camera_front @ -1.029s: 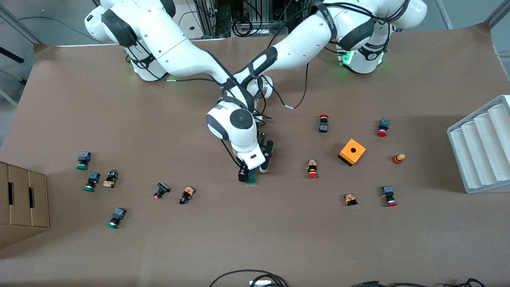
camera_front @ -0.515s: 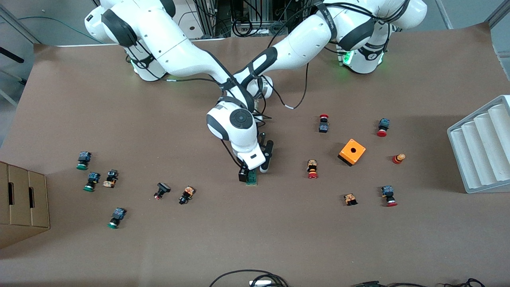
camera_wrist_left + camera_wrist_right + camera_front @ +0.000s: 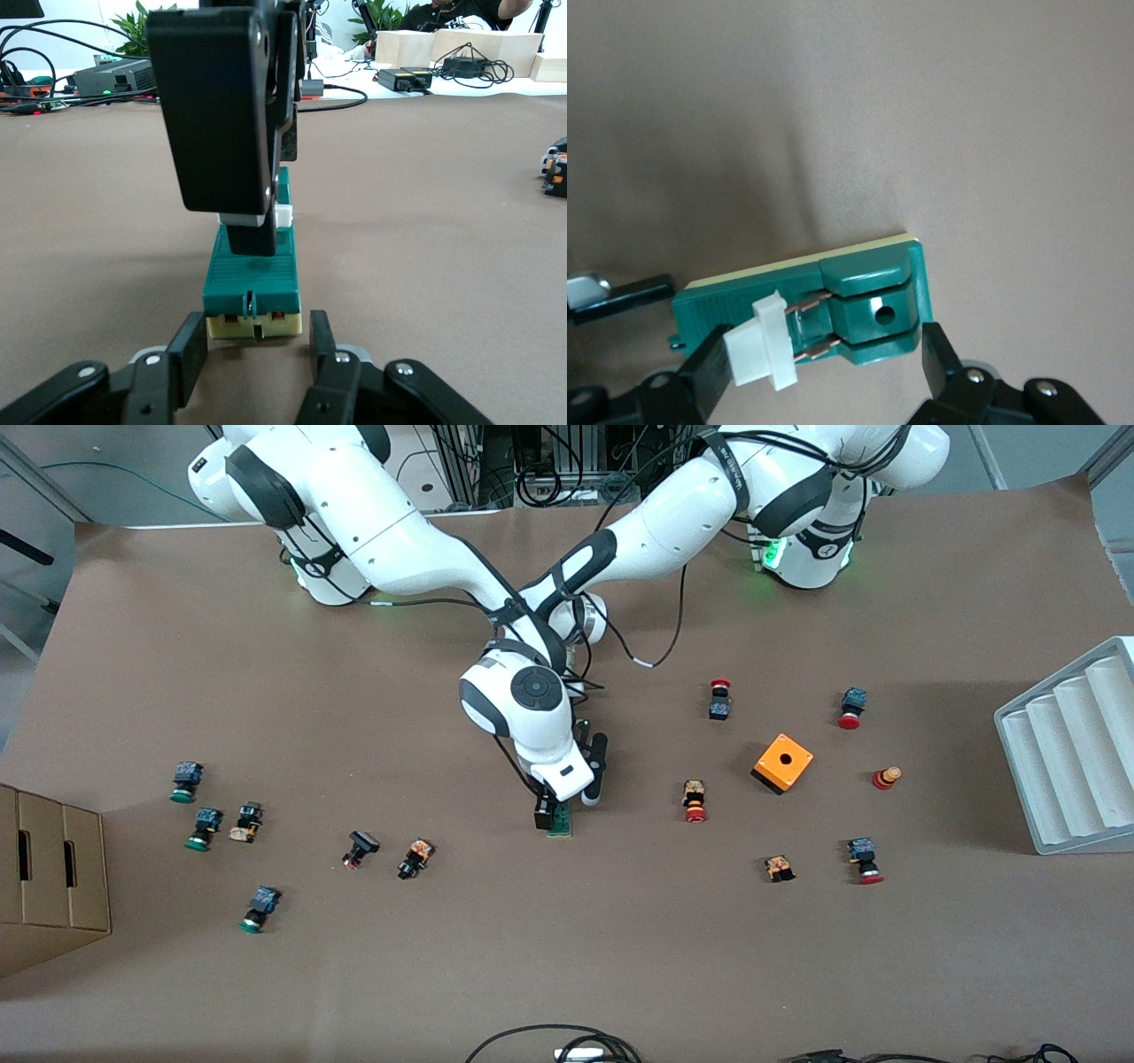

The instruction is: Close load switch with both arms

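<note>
The load switch [image 3: 559, 825], a narrow green block on a cream base, lies mid-table. Its white sliding piece [image 3: 762, 345] stands pulled out on two copper blades. My right gripper [image 3: 554, 810] hangs straight down over it, open. In the right wrist view the right gripper [image 3: 826, 359] spans the switch lengthwise, one finger against the white piece and the other at the green end. My left gripper [image 3: 257, 332] lies low on the table, part open at the switch's [image 3: 252, 274] cream end. In the front view the right arm's hand mostly hides it.
Red-capped push-buttons [image 3: 695, 801] and an orange box [image 3: 783, 763] lie toward the left arm's end. Green-capped push-buttons [image 3: 186, 781] lie toward the right arm's end, near a cardboard box [image 3: 49, 877]. A white ridged tray [image 3: 1072, 753] sits at the table's edge.
The right gripper's fingers have drawn closer together along the switch. The left gripper and the switch have stayed put.
</note>
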Available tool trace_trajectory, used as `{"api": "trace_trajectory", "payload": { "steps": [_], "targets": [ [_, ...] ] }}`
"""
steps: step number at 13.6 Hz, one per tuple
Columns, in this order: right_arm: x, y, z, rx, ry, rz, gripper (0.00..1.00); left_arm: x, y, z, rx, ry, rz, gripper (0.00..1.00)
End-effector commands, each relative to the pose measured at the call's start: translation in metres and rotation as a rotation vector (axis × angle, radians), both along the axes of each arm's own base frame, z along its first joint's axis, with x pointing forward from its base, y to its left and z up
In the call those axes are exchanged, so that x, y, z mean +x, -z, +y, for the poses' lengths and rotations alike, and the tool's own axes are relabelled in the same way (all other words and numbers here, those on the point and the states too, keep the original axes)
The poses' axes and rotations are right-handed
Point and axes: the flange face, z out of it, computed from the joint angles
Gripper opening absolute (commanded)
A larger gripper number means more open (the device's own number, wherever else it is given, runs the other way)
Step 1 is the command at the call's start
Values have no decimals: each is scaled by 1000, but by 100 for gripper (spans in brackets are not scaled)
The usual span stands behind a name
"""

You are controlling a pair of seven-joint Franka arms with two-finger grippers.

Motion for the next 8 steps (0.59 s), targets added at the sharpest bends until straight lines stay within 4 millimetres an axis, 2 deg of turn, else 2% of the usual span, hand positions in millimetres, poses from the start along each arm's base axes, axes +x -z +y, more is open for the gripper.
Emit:
{"api": "trace_trajectory", "payload": {
  "steps": [1, 8],
  "targets": [
    [7, -4, -1, 20, -9, -13, 87, 2, 7, 0, -5, 7, -16, 54],
    [9, -8, 0, 40, -4, -29, 84, 2, 6, -1, -5, 7, -17, 54]
  ]
}}
